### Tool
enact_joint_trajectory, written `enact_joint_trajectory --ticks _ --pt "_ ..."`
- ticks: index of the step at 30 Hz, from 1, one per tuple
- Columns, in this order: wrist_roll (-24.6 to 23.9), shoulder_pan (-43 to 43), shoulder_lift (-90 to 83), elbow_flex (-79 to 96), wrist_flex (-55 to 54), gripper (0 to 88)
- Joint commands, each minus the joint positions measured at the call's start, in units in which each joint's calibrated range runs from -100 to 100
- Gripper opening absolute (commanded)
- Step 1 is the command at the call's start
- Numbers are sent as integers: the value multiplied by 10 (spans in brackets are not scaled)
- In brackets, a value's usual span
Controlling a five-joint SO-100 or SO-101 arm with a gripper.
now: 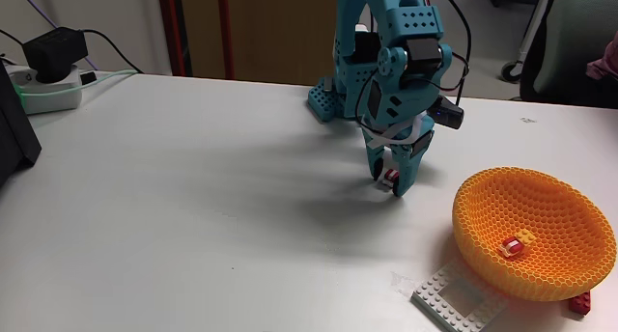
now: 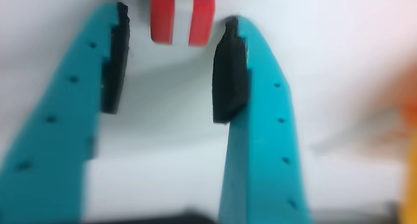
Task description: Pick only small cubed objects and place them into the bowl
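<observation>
Left of the orange honeycomb bowl (image 1: 536,233) in the fixed view, the teal claw (image 1: 389,184) points down at the white desk (image 1: 193,197), its tips around a red-and-white striped cube (image 1: 390,178). In the wrist view the fingers (image 2: 229,74) stand apart — the cube (image 2: 182,17) sits between the tips, touching neither pad. Inside the bowl lie a yellow-orange studded cube (image 1: 526,238) and another striped one (image 1: 510,245). A white studded plate (image 1: 454,298) lies at the bowl's near-left foot.
</observation>
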Motion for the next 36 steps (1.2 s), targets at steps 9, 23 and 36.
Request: enact_joint_trajectory --ticks 9,23,36 --pt "8 -9 52 -45 16 157" --pt "27 -6 36 -57 63 133" --pt "42 -13 -4 -30 72 95"
